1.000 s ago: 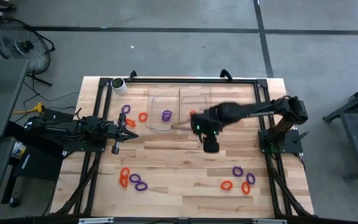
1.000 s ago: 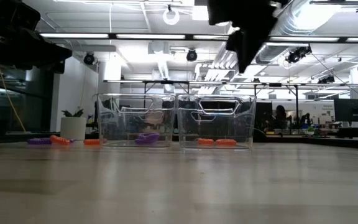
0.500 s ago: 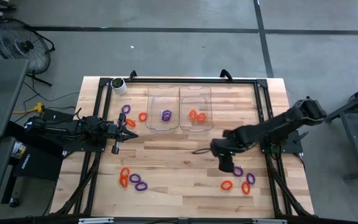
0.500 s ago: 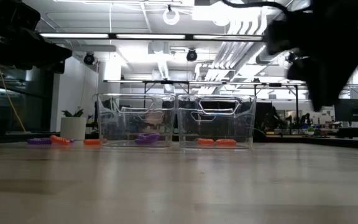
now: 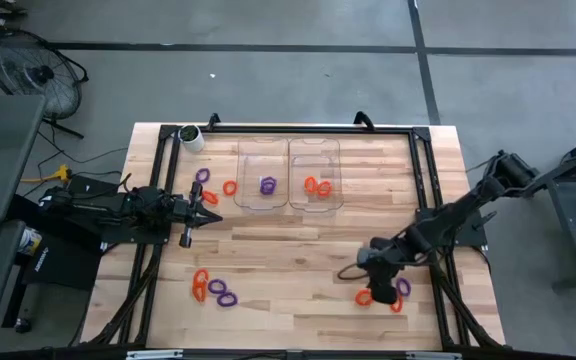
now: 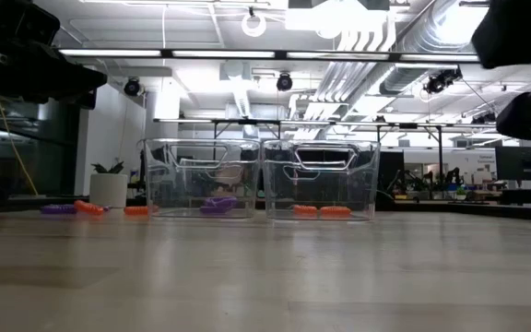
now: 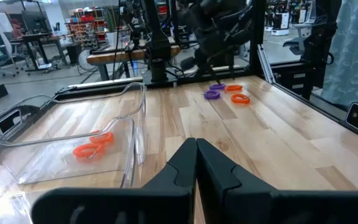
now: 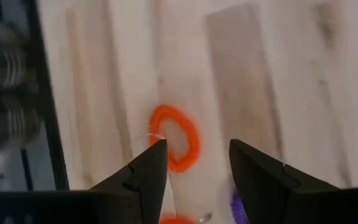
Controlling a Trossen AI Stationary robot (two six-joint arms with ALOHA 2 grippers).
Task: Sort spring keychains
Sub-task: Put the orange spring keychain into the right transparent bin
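- The right gripper (image 5: 377, 285) hangs over the near right part of the wooden tabletop (image 5: 298, 250), among a small cluster of spring keychains there.
- Its fingers (image 8: 143, 177) stand apart with nothing between them; an orange keychain (image 8: 178, 135) lies flat on the wood just ahead of the tips.
- From above, that cluster shows an orange ring (image 5: 364, 297), another orange one (image 5: 396, 303) and a purple one (image 5: 403, 288) close together.
- The left gripper (image 5: 211, 209) rests at the left side of the tabletop, its fingers (image 7: 194, 165) pressed together and empty.
- Two clear trays sit side by side at the far edge: the left tray (image 5: 250, 170) holds a purple keychain (image 5: 267, 185), the right tray (image 5: 315, 155) holds orange ones (image 5: 317, 186).
- More keychains lie loose: a few just left of the trays (image 5: 215, 187), and a mixed group near the front left (image 5: 213, 288).
- A white plant pot stands at the far left corner.
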